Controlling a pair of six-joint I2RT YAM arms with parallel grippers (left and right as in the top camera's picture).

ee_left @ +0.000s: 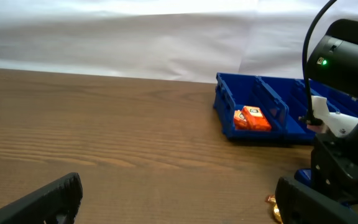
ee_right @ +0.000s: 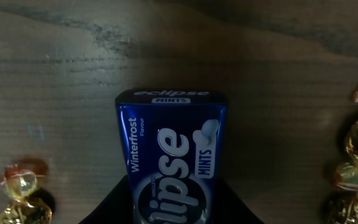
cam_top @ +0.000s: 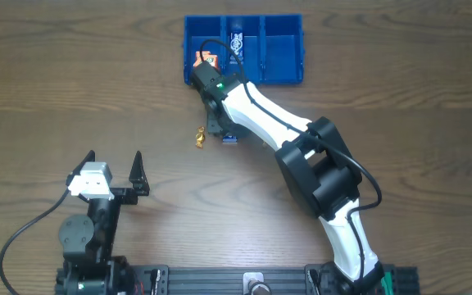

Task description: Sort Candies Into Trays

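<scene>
Blue tin (ee_right: 173, 155) pinched by the right claw (cam_top: 221, 131) near the tray (cam_top: 283, 61), likely for carrying into a compartment; left claw (cam_top: 115, 170) sits spread, well apart from the tray

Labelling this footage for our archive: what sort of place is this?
Probably a robot test bench: a left arm and right arm at a wood-grain table, a blue divided tray holding an orange candy, and a plain white backdrop.

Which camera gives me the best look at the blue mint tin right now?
The right wrist view: the blue mint tin sits centred, face up. The top view shows a blue sliver under the right arm; the left wrist view, a blue corner.
</scene>
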